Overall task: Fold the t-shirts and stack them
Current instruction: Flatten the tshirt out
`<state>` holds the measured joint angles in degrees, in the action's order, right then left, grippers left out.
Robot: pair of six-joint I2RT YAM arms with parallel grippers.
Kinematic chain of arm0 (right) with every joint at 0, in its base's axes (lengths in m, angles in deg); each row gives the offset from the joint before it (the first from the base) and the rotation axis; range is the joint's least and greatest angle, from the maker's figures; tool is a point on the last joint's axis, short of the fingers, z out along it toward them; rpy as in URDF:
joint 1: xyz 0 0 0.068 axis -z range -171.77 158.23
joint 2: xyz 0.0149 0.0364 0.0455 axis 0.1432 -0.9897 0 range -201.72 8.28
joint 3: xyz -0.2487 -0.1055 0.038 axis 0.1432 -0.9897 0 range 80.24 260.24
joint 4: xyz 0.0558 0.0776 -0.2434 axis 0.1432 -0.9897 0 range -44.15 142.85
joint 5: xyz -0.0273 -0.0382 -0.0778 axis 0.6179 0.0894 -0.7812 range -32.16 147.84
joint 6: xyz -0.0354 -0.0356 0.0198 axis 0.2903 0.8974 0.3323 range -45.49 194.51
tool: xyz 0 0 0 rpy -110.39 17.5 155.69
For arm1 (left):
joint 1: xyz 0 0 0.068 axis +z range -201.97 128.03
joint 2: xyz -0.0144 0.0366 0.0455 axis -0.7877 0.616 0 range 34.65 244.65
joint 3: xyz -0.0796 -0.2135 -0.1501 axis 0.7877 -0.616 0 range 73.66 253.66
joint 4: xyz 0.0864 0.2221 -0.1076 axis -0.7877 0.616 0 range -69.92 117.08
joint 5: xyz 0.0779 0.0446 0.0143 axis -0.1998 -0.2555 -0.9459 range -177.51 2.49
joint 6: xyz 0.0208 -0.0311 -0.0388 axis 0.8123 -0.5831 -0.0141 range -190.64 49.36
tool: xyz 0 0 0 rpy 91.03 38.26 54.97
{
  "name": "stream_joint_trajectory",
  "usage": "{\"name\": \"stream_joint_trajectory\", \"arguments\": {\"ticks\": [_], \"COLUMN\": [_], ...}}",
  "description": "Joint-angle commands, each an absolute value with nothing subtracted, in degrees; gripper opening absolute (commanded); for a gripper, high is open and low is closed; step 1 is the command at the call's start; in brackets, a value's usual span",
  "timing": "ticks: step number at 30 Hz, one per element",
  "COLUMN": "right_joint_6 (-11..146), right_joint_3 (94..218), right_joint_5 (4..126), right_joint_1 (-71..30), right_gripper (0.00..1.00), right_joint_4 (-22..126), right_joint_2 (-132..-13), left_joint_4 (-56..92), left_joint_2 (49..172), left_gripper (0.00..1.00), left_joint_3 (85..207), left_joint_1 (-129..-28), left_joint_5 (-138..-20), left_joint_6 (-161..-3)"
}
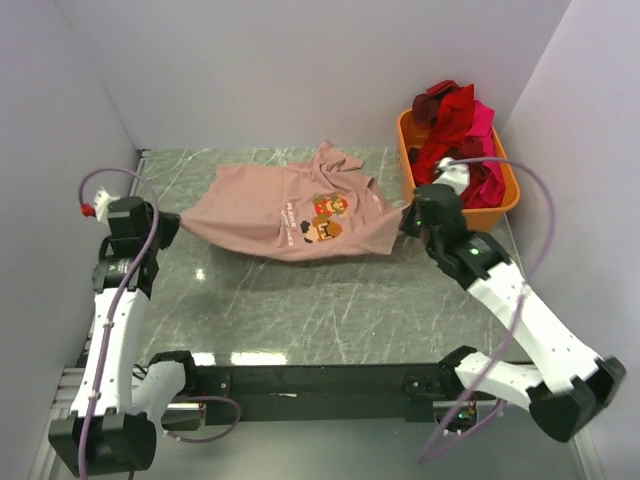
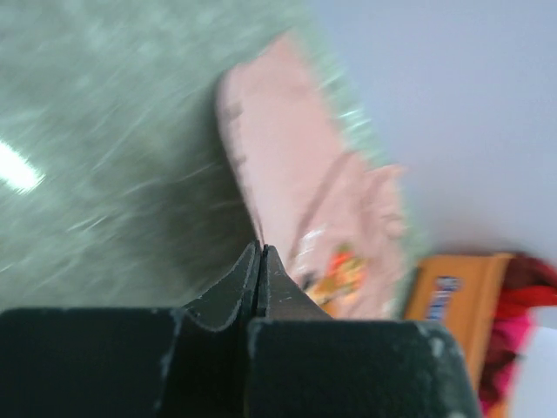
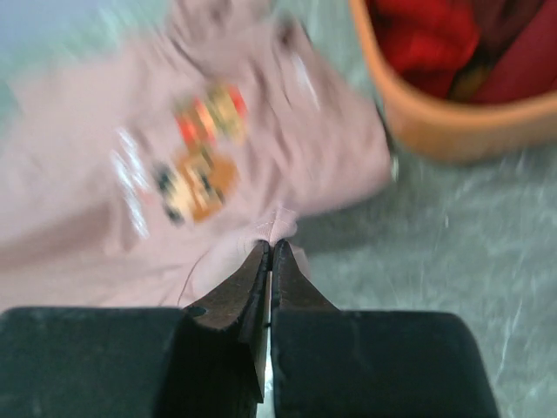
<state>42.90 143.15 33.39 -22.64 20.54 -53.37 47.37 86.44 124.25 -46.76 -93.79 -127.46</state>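
Note:
A dusty pink t-shirt [image 1: 290, 205] with a cartoon print hangs stretched between my two grippers, low over the marble table [image 1: 300, 300]. My left gripper [image 1: 172, 226] is shut on its left corner; in the left wrist view the shirt [image 2: 296, 174] runs away from the shut tips [image 2: 261, 248]. On the right end, my right gripper [image 1: 408, 220] is shut, and a fold of pink cloth [image 3: 261, 148] bunches at its tips [image 3: 271, 246]. More t-shirts [image 1: 455, 130], red, maroon and hot pink, are heaped in the tub.
An orange plastic tub [image 1: 480, 215] stands at the back right corner, just behind the right gripper; its rim [image 3: 452, 131] is close in the right wrist view. Grey walls enclose the table on the left, back and right.

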Motion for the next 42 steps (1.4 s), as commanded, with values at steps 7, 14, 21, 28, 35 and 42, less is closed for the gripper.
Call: {"name": "stream_joint_trajectory", "arguments": {"ticks": [7,14,21,28,35,42], "right_joint_6": [52.17,59.21,64.57,68.27,71.61,73.89], "right_joint_3": [161.94,176.20,190.61,201.42,205.48,200.31], "right_joint_5": [23.12,30.41,38.84,46.41,45.10,37.37], "right_joint_1": [-22.36,-22.36,-22.36,-22.36,-22.36,-22.36], "right_gripper": [0.00,0.00,0.00,0.00,0.00,0.00], "right_joint_4": [24.64,23.25,20.34,20.07,23.23,26.83], "right_joint_2": [-43.85,-42.17,-41.91,-43.58,-46.03,-52.10], "left_joint_4": [46.98,44.00,44.61,41.52,42.32,44.25], "left_joint_2": [82.29,81.85,79.49,75.78,78.24,86.31], "left_gripper": [0.01,0.01,0.01,0.01,0.01,0.01], "left_joint_3": [145.71,161.00,171.38,174.37,177.63,173.86], "left_joint_1": [-46.87,-46.87,-46.87,-46.79,-46.87,-46.70], "left_joint_5": [-101.04,-97.97,-100.43,-96.65,-97.18,-99.98], "left_joint_6": [-127.08,-123.29,-120.04,-118.02,-117.22,-117.75]}}
